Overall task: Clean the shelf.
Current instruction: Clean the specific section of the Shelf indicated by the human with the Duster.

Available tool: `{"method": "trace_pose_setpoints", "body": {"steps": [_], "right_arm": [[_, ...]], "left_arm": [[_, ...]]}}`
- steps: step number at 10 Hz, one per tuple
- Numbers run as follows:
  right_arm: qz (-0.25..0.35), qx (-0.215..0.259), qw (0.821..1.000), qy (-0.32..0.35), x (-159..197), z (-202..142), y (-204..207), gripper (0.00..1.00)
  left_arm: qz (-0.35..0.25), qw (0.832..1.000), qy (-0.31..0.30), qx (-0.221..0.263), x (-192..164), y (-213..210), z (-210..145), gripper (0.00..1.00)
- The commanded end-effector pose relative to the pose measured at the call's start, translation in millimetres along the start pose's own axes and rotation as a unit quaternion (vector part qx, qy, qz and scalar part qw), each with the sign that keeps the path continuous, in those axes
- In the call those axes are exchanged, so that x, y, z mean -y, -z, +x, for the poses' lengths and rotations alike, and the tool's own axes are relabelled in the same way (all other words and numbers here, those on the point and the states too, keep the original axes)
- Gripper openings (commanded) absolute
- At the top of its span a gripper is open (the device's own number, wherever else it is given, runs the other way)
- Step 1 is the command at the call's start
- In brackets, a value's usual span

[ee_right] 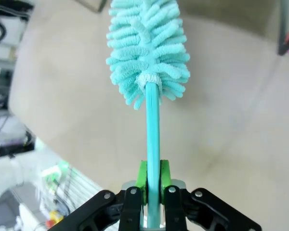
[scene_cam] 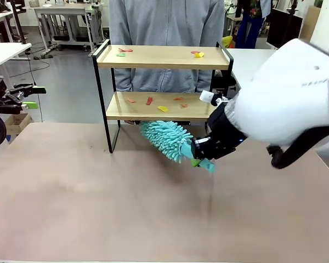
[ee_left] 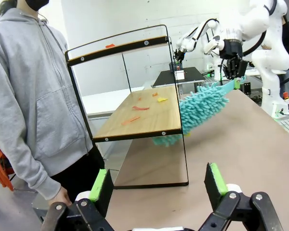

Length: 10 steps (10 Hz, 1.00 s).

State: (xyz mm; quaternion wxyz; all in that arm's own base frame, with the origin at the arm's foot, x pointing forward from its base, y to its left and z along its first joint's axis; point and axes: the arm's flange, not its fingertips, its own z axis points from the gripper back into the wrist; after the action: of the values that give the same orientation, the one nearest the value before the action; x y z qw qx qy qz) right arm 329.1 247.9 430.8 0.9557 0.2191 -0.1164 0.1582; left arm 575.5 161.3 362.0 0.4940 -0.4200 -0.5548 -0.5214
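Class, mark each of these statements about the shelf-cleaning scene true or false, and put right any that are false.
1. The right gripper is shut on the duster handle. True.
2. The left gripper holds a cloth. False: it is open and holds nothing.
3. Coloured scraps lie on both boards of the shelf. True.
4. The duster's fluffy head rests on the top board. False: it is low, by the front edge of the lower board.
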Motion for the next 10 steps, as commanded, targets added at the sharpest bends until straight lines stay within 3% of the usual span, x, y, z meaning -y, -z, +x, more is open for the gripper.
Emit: {"method": "trace_pose_setpoints", "body": {"steps": [1, 5, 10], "right_arm": [[0.05, -0.037, 0.997, -0.049, 38.9, -44.2, -30.4, 0.13], [0.087, -0.112, 0.984, -0.107, 83.7, -74.7, -83.1, 0.13], [0.021, -0.164, 0.971, -0.171, 135.5, -134.9, -132.3, 0.13]], "left_arm": [[0.001, 1.0, 0.003, -0.003, 1.6, 2.5, 2.3, 1.0], [0.001, 1.0, 0.003, -0.003, 1.6, 2.5, 2.3, 1.0], [0.001, 1.0, 0.003, -0.003, 1.6, 2.5, 2.3, 1.0]]}}
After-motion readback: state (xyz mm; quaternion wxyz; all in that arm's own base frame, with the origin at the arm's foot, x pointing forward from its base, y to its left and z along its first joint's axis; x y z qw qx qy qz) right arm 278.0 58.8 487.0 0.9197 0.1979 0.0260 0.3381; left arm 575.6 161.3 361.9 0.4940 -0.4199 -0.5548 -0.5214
